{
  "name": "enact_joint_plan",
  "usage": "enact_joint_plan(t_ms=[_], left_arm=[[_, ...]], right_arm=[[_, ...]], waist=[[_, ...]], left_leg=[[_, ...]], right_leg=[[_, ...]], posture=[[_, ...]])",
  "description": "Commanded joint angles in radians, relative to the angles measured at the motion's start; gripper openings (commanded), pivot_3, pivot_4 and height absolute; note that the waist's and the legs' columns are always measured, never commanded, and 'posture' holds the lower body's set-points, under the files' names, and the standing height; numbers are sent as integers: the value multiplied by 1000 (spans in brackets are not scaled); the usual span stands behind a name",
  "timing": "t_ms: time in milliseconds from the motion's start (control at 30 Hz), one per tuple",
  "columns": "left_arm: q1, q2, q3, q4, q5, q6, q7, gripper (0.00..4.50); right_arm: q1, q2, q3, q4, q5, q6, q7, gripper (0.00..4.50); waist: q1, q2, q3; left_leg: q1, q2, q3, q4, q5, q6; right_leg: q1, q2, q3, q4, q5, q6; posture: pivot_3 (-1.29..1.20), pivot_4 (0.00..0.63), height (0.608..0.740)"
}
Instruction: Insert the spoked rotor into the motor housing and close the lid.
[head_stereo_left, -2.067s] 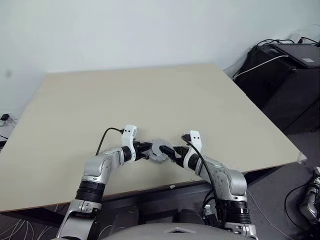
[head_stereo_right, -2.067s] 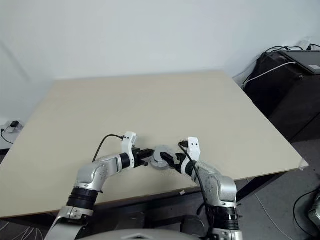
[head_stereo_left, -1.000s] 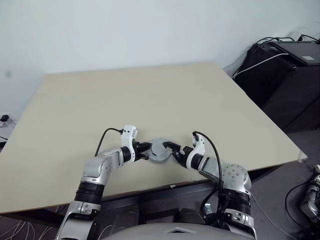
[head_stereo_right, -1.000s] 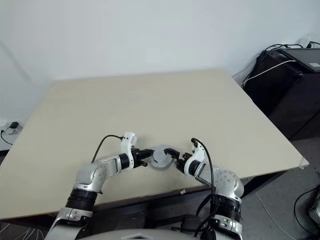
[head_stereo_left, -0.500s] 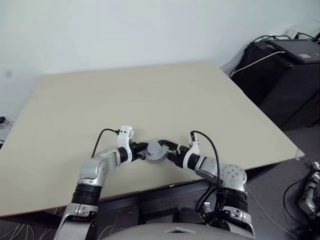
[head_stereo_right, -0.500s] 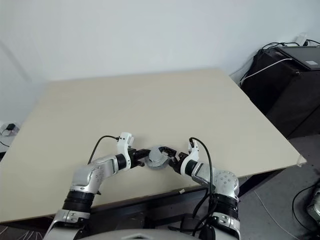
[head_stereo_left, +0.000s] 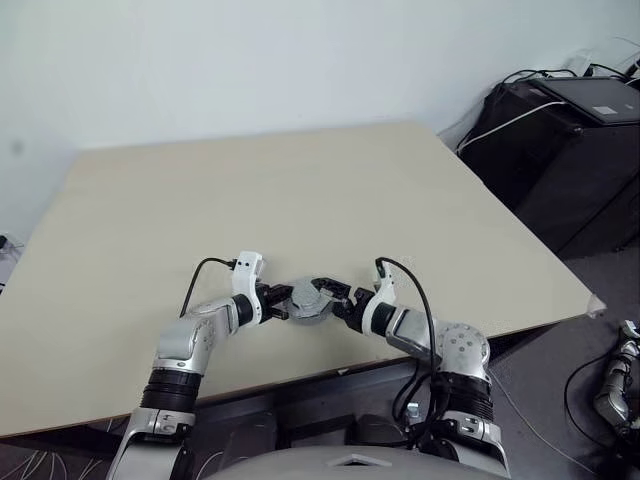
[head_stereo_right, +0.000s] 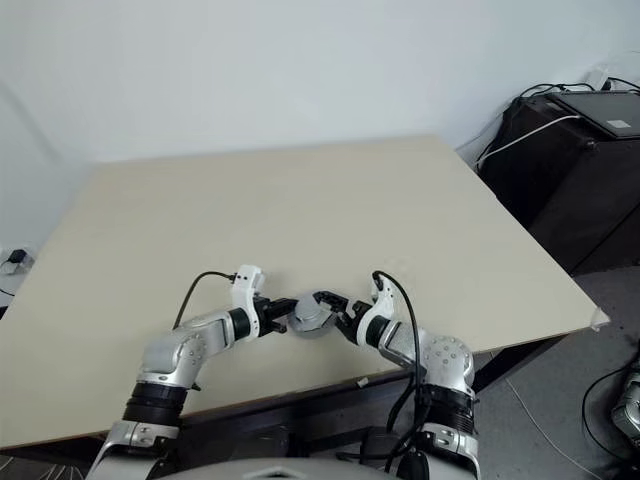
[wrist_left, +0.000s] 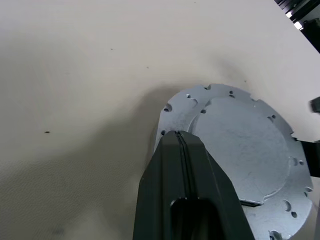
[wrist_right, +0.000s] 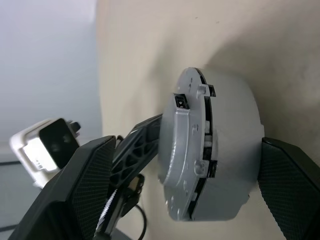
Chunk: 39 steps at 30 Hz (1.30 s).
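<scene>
The right gripper has rolled and now stands wide open, straddling the motor housing on the table. The left gripper, fingers together, presses the lid, apparently not fully seated.

The place looks like a lab or a plain test room. A large bare beige table stands against an empty white wall. In the upper right of the frame, black equipment cases stand with loose cables on the grey floor.
</scene>
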Motion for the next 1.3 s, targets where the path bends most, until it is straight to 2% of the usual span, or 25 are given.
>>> enact_joint_plan(t_ms=[33,67,367,633,667,733,767,1300], left_arm=[[12,-9,-35,4,4,16,-2,0],[12,-10,-34,4,5,16,-2,0],[15,-11,-31,2,8,14,-3,0],[17,-12,-26,2,7,15,-4,0],[17,-13,-26,3,8,15,-4,0],[16,-14,-26,4,9,14,-5,0],[16,-14,-25,5,9,14,-6,0],[24,-12,-25,-10,4,11,-13,0]], right_arm=[[26,141,70,-17,25,-9,11,4463],[27,139,71,-18,26,-10,11,4463],[60,97,89,-58,53,52,13,1799],[78,73,94,-72,50,92,5,1794],[78,72,95,-73,51,94,5,1726],[81,69,98,-77,56,101,5,1276],[84,65,102,-80,58,109,6,1233],[96,65,101,-86,56,105,2,1233]], waist=[[0,0,0],[0,0,0],[0,0,0],[-1,0,0],[-2,-1,0],[-5,-1,-1],[-7,-1,-1],[-9,-1,-1]], left_leg=[[0,0,0,0,0,0],[0,0,0,0,0,0],[0,0,0,0,0,0],[1,0,0,-1,0,0],[1,0,0,-1,0,0],[1,0,-1,-2,0,0],[1,0,0,-2,0,0],[2,1,-2,-2,0,0]], right_leg=[[0,0,0,0,0,0],[0,0,0,0,0,0],[0,0,0,-1,0,0],[0,0,0,0,0,0],[0,0,0,0,0,0],[0,0,0,-1,-1,-1],[0,0,1,0,-1,-1],[1,1,0,0,-1,-1]], posture=[[0,0,740],[0,0,740],[0,0,740],[0,0,740],[0,0,740],[0,0,740],[0,0,740],[0,0,740]])
